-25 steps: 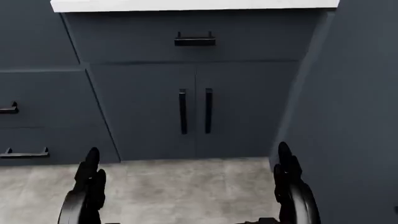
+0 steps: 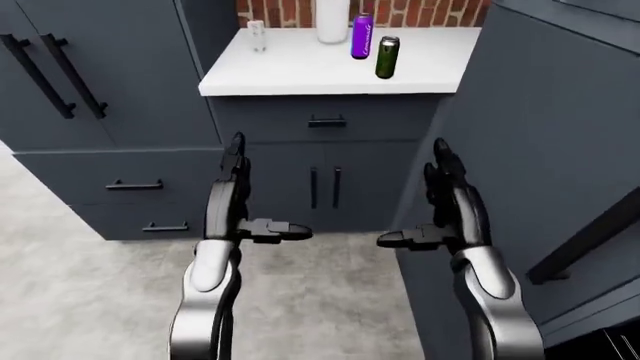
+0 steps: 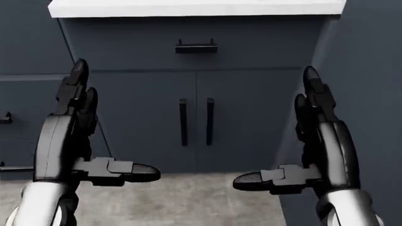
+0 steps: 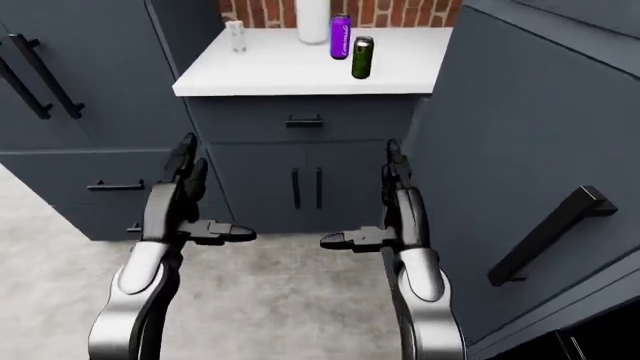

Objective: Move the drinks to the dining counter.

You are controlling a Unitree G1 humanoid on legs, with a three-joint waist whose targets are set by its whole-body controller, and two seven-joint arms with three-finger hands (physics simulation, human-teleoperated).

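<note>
1. Two dark cabinet doors [image 2: 325, 187] sit under a white counter [image 2: 300, 71], mid left-eye view
2. Left hand [image 2: 237, 201] and right hand [image 2: 446, 206] are raised, fingers spread, holding nothing
3. Purple can [image 2: 361, 36] and green can [image 2: 387, 58] stand near each other on the counter, beside what may be a white bottle [image 2: 331, 20]

The left robot hand [image 2: 243, 196] and the right robot hand [image 2: 447, 206] are matte black, each built of blocky segmented fingers with rounded tips and a squared, stepped thumb [image 3: 119, 171]. Behind each hand a glossy silver-grey forearm shell [image 2: 210, 268] swells smoothly, then narrows into a darker grey arm tube. No cables, screws or markings are discernible on them.
</note>
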